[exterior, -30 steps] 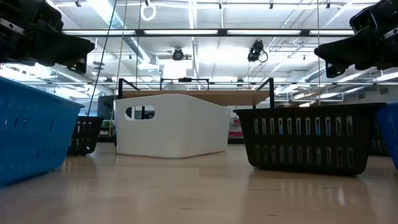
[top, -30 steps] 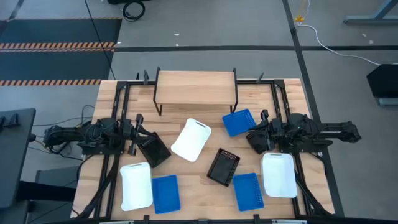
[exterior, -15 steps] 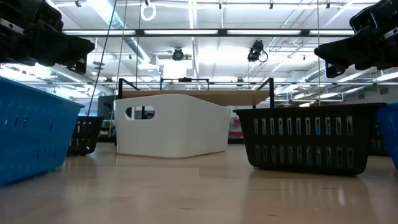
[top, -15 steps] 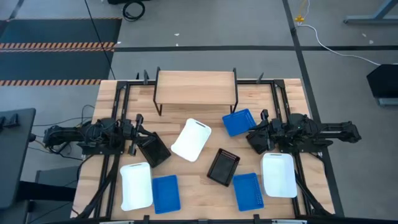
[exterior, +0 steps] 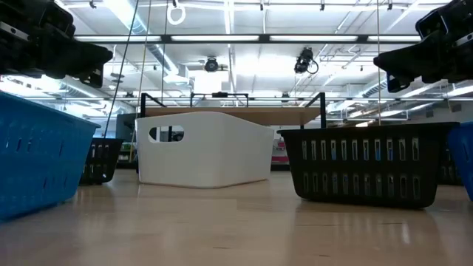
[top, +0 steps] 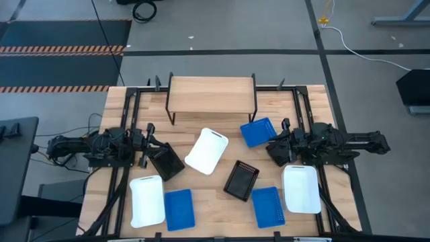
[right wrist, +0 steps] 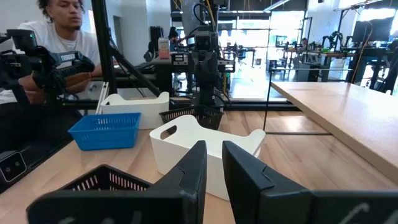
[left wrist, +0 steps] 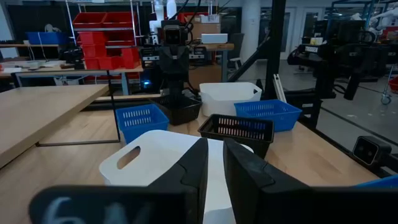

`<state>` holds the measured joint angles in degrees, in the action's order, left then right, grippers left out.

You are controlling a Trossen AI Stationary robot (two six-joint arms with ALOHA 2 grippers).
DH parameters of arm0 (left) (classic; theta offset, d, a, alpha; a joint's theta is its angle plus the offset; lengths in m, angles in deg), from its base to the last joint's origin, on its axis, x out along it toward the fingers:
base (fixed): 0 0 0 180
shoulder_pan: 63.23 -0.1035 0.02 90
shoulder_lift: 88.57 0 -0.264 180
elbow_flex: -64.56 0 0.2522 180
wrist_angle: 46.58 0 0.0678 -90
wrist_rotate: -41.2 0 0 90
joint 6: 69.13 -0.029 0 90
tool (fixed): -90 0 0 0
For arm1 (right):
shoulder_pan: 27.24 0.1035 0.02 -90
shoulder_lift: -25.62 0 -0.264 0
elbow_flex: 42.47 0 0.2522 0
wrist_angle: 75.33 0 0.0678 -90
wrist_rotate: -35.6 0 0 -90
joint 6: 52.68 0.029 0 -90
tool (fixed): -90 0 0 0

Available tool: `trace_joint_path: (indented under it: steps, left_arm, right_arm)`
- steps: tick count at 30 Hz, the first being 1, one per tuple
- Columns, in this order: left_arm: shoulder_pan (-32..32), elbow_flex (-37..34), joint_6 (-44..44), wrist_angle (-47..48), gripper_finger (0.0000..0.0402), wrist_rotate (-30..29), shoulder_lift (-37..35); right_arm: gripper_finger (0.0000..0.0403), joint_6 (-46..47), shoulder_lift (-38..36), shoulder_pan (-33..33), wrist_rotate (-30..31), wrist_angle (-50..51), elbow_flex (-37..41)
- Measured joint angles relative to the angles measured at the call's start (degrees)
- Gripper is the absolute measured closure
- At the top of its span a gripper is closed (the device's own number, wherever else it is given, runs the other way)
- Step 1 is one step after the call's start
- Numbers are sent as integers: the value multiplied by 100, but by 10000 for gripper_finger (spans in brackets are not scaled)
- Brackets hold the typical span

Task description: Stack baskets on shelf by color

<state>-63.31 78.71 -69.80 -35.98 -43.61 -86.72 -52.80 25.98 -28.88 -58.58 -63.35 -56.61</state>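
The shelf (top: 211,94) stands at the table's far edge with its plank top bare. Nine baskets rest on their bases on the table: white ones in the middle (top: 207,150), near left (top: 147,200) and right (top: 301,188); blue ones (top: 258,132), (top: 179,208), (top: 267,206); black ones (top: 165,161), (top: 241,179). My left gripper (top: 153,142) hovers shut at the table's left, above and beside the left black basket. My right gripper (top: 272,146) hovers shut at the right, next to the far blue basket. Both point toward the middle white basket (left wrist: 155,162), (right wrist: 205,149).
Black frame rails run along both sides of the table (top: 127,114), (top: 306,107). A person (right wrist: 62,37) sits beyond the table's near side. Bare tabletop lies between the shelf and the baskets (top: 181,131) and at the near middle (top: 218,212).
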Motion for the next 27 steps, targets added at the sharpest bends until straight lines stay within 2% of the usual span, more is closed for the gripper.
trace_joint_path:
  steps: [27]
  left_arm:
    - [-2,-2,0,0,349,0,2]
  right_arm:
    - [343,2,0,1,1,0,0]
